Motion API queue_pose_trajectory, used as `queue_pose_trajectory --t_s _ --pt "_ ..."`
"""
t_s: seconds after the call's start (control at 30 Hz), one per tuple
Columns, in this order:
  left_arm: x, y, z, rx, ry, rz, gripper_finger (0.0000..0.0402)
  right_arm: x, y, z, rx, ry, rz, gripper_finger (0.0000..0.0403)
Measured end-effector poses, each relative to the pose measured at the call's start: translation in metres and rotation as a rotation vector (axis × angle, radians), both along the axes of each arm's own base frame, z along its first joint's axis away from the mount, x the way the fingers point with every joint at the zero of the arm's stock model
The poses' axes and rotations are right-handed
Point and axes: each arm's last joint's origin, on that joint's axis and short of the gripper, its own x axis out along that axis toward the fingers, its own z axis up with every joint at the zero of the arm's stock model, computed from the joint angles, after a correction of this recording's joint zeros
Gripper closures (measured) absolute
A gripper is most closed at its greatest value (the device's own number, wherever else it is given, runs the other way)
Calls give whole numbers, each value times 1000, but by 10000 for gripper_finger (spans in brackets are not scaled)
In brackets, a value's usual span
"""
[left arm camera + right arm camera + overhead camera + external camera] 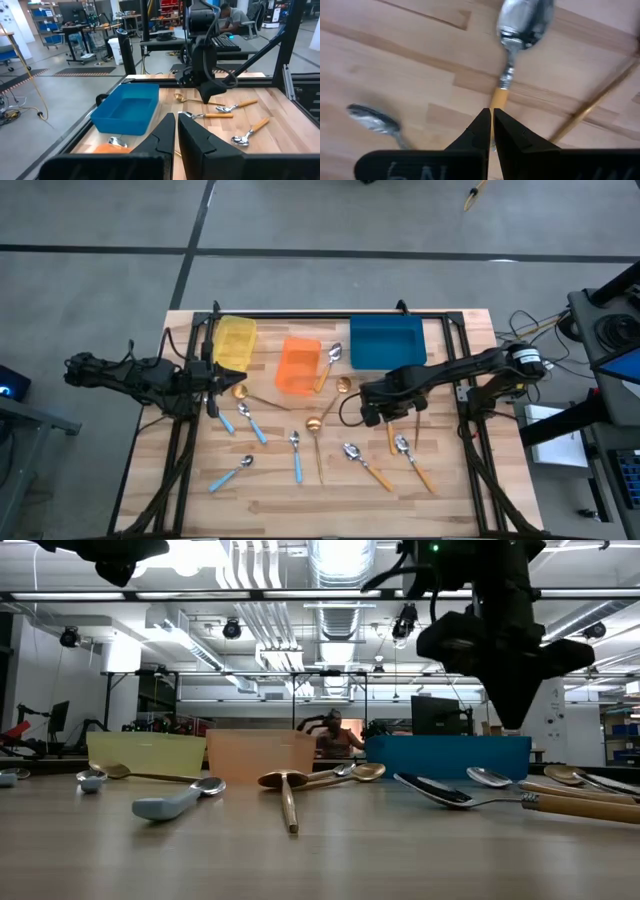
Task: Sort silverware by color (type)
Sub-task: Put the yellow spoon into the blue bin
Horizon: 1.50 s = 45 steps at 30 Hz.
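- Directly beneath the right gripper (491,119) lies an orange-handled spoon (520,30), its silver bowl pointing away from the wrist camera and its handle running back under the fingertips.
- The right gripper's fingers are pressed nearly together with only a thin slit between them; whether they pinch the handle cannot be told, since the handle disappears behind the tips.
- In the high view that gripper (372,412) hangs over the middle-right of the table (460,480), with the orange-handled spoons spread just beside and below it: one (391,435) beside it, one (414,461) further right, one (366,464) towards the centre.
- A second silver spoon bowl (375,120) lies flat on the wood nearby, and a thin gold handle (592,107) crosses at an angle on the other side.
- Gold spoons sit in the table's centre, one (316,442) with a long handle pointing down the picture, one (343,385) near the blue bin (386,342), another (258,397) close to the left gripper.
- Blue-handled spoons (250,421) lie on the left half, well apart from the right gripper.
- One spoon (330,362) leans between the orange bin (298,366) and the blue bin.
- The yellow bin (235,340) stands at the back left.
- The left gripper (212,380) waits at the table's left edge near the yellow bin, its fingers (165,137) close together with a narrow gap, holding nothing.
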Motion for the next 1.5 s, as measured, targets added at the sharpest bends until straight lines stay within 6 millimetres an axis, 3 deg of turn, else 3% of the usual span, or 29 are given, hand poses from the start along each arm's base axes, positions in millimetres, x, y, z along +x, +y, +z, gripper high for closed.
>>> queue_pose_trajectory --t_s 0.53,1.5 --pt "9 -2 -2 35 23 2 397 7 0 -19 -16 53 127 390" --pt "10 -2 0 32 9 5 397 9 -1 -19 -65 25 118 390"
